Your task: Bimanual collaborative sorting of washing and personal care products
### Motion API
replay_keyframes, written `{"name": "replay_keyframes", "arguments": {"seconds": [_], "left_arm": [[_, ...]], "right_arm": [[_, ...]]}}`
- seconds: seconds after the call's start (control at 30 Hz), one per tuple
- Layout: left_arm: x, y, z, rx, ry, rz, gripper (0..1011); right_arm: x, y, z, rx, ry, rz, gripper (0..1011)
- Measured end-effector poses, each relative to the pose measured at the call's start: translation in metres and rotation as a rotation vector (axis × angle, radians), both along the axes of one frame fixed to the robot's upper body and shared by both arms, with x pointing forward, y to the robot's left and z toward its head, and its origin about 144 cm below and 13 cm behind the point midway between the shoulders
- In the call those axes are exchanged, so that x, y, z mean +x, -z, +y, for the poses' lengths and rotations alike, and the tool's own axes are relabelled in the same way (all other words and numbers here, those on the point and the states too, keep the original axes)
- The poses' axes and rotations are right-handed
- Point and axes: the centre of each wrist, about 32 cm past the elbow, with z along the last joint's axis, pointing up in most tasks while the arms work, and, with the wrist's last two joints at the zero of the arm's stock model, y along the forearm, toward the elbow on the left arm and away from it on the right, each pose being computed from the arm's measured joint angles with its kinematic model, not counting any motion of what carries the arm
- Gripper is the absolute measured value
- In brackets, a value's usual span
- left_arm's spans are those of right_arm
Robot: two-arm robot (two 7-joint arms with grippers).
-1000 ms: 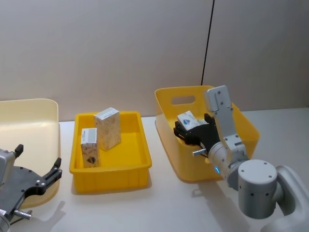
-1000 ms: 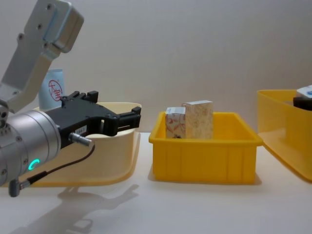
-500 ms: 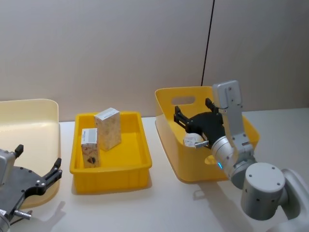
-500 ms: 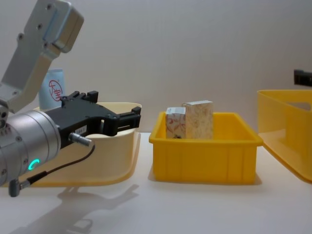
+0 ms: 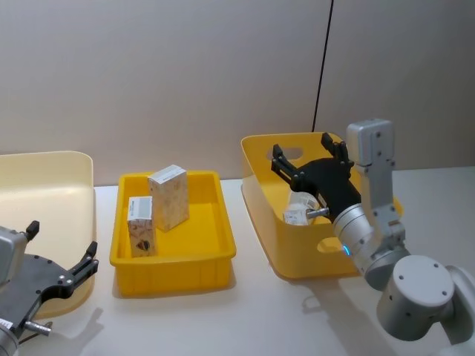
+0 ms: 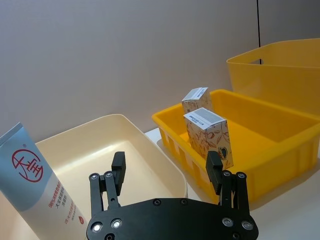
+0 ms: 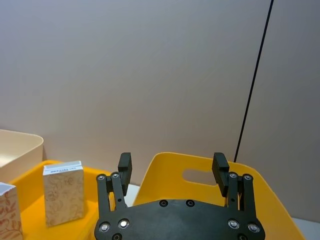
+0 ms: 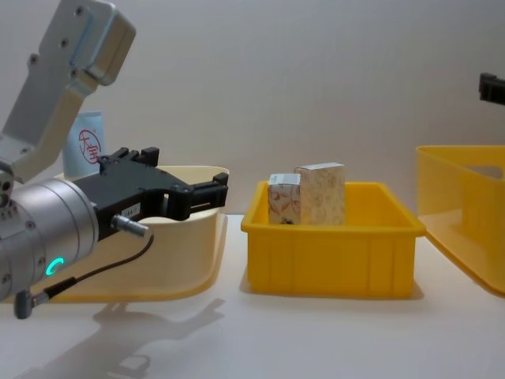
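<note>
From the head we see two cartons (image 5: pixel 157 209) upright in the shallow yellow tray (image 5: pixel 223 239), and one carton (image 5: pixel 297 216) lying in the deep yellow bin (image 5: pixel 260 189), under the right gripper (image 5: pixel 309 157), fingers spread and empty. From the left wrist, the left gripper (image 6: pixel 167 170) is spread, empty, by the cream bin (image 6: pixel 150 150) holding a blue tube (image 6: pixel 35 185).

Robot test bench, bare grey wall (image 5: pixel 163 74), white tabletop (image 8: pixel 316 339), plastic bins (image 5: pixel 174 256)

Cartons (image 5: pixel 158 210) in middle bin (image 5: pixel 223 247) (upright)
</note>
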Motion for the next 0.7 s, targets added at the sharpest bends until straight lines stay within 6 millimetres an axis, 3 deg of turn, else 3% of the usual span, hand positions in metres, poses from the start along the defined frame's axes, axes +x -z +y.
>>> {"name": "replay_keyframes", "arguments": {"seconds": [0.7], "left_arm": [[0.0, 0.0, 0.0, 0.0, 0.0, 0.0, 1003]], "right_arm": [[-0.0096, 0.0056, 0.0015, 0.014, -0.035, -0.019, 1001]]}}
